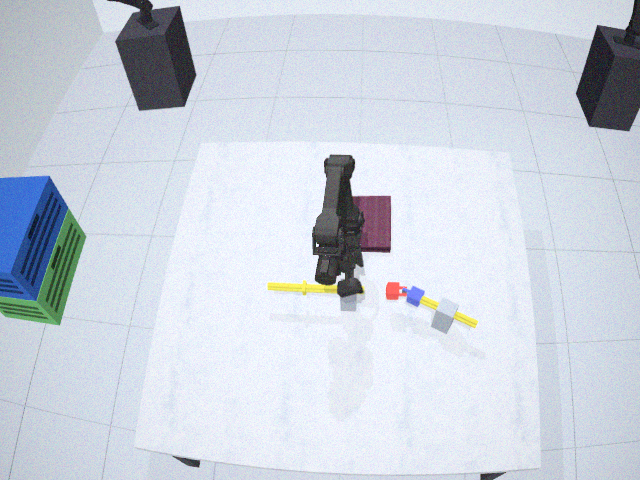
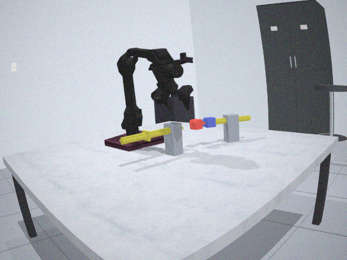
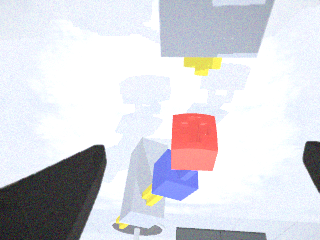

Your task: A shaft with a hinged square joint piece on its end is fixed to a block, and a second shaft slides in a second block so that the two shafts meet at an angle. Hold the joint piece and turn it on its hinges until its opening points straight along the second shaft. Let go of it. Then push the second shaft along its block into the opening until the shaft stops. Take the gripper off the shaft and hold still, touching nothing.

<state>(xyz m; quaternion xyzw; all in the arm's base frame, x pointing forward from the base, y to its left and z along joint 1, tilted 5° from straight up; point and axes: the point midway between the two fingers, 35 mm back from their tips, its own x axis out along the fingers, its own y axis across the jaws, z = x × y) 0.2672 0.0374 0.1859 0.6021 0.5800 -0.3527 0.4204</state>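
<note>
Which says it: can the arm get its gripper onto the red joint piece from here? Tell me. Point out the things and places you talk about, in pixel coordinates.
Probably yes: the gripper [image 1: 356,284] [image 2: 179,106] [image 3: 201,152] is open and empty, and nothing shows between it and the red joint piece [image 1: 392,290] [image 2: 196,124] [image 3: 194,142].
</note>
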